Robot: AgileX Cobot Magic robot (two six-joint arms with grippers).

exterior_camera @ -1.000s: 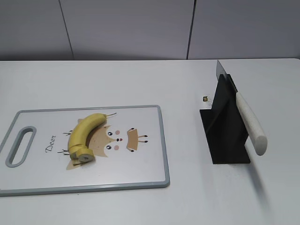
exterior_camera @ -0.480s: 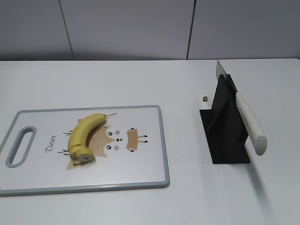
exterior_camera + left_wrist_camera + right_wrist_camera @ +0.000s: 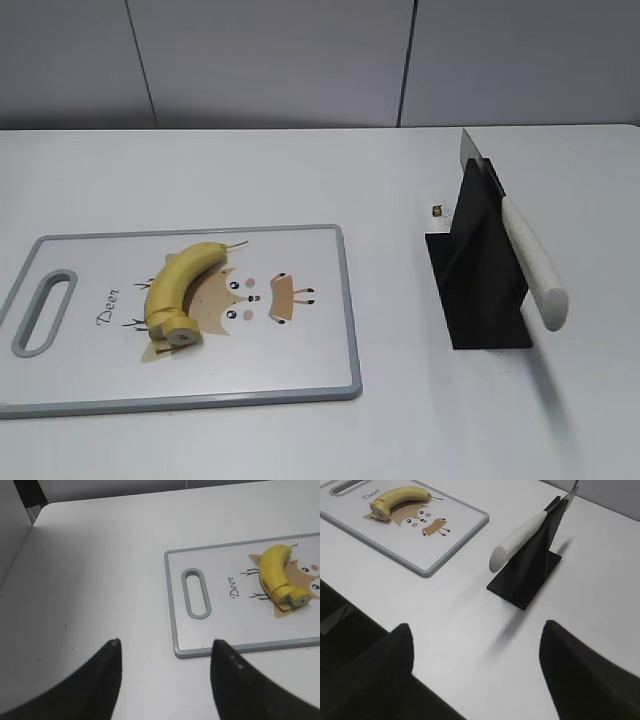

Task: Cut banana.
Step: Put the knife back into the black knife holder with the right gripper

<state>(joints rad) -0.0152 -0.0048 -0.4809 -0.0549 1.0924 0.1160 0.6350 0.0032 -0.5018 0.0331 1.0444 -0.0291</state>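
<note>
A big white tabletop (image 3: 300, 170) holds a cutting board (image 3: 300, 370) near its left edge and front edge. The board is white with a grey rim, a handle hole (image 3: 42, 310) at its left end, a little deer drawing (image 3: 262, 297) and the word "Deer". Near the right edge stands a black stand (image 3: 478, 285). A knife (image 3: 530, 265) with a white handle leans in it. A tiny speck (image 3: 437, 210) lies just behind the stand.

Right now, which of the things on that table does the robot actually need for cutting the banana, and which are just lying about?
Needed for the job:
- banana, lying on the cutting board
- knife, resting in its black stand
- left pincer and right pincer, both open and empty

Just lying about:
- a tiny dark object behind the stand; too small to identify
</note>
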